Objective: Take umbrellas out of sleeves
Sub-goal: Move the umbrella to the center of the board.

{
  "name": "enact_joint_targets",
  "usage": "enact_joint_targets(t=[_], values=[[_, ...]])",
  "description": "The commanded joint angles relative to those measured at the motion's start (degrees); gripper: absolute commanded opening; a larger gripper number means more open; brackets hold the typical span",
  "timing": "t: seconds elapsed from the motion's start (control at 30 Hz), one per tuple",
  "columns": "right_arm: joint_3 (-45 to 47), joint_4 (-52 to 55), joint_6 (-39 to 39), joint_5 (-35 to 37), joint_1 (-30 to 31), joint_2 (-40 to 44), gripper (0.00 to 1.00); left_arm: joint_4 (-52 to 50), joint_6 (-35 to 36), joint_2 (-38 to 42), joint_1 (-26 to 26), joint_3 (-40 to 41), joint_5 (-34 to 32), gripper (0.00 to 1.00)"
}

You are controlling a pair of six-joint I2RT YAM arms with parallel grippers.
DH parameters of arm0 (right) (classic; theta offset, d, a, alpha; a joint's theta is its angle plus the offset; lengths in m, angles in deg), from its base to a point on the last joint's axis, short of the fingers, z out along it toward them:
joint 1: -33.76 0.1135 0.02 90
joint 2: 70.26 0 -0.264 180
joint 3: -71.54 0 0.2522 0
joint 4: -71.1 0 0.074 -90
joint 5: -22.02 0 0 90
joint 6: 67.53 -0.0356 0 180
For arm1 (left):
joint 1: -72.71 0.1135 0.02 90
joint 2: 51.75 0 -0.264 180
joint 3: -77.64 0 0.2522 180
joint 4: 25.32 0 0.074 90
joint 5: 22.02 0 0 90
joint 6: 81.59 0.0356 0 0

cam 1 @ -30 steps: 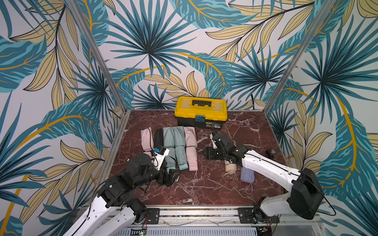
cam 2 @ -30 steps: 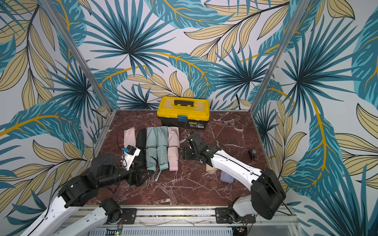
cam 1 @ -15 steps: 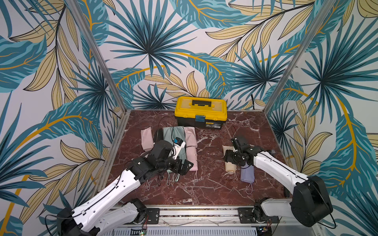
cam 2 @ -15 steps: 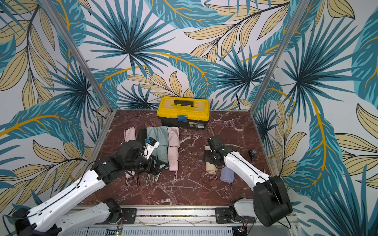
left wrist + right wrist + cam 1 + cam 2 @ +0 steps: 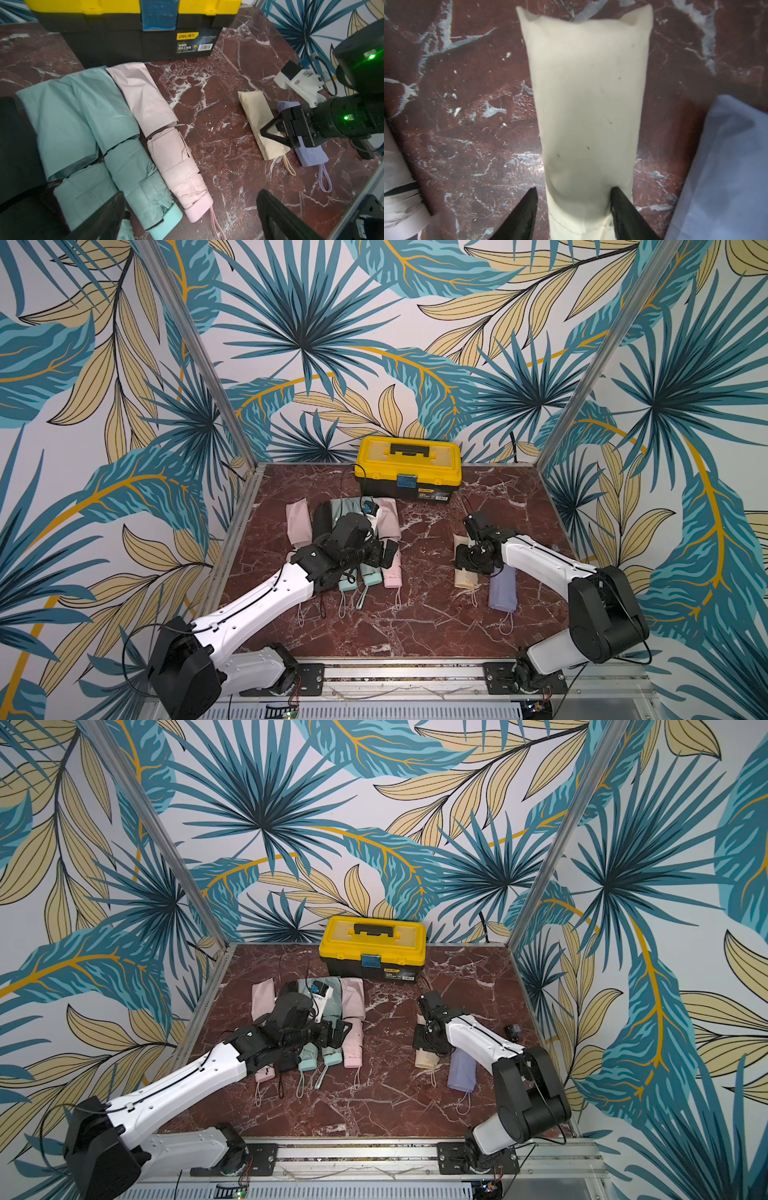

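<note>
The beige umbrella, fully inside its beige sleeve [image 5: 587,93], lies flat on the marble tabletop [image 5: 415,635], well apart from the yellow-lidded toolbox [image 5: 409,466] and just beside the lilac sleeve [image 5: 502,593]. The right gripper [image 5: 574,189] straddles the beige sleeve toward the end where the beige wrist loop [image 5: 289,166] trails out. One finger presses the fabric edge and a sliver of table shows beside the other, so the jaws are part-open and not yet clamped. The left gripper [image 5: 384,554] is spread wide and empty above the row of mint and pink umbrellas, among them the pink umbrella [image 5: 178,166] lying at the mouth of its limp pink sleeve [image 5: 143,97]. Whether that umbrella is fully clear of the sleeve cannot be determined. Handling assessment: the package is probably light. The sleeve is thin, soft and likely slippery, and it wrinkles under contact. The folded canopy inside should compress slightly around a stiffer core. A grip across the middle will likely pinch sleeve and umbrella together and move both as one. Recommended hold points are therefore the two loose corners at the closed end of the sleeve, where fabric alone can be pinched, and the loop end, where the handle presumably sits, for the opposing pull. Apply moderate force, because a pinch on slick fabric may slide off.
</note>
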Motion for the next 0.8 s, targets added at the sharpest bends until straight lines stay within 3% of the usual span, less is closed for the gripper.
enact_joint_targets(t=[0.0,0.33,0.53,0.77], values=[[-0.15,-1.47,1.11,-4.49,0.43,-1.75,0.55,2.66,3.59,-2.65,-0.4,-2.73,6.55,1.0],[-3.07,-2.16,2.76,-4.75,6.4,-6.41,0.52,9.95,8.68,-4.33,-1.12,-0.98,7.26,1.0],[-4.58,-1.97,4.16,-4.48,8.36,-7.89,0.52,10.59,13.93,-6.57,-1.32,-1.64,11.52,1.0],[-7.41,1.93,3.81,2.22,10.1,-9.05,0.55,10.44,12.44,-8.13,-1.41,-2.96,14.08,1.0]])
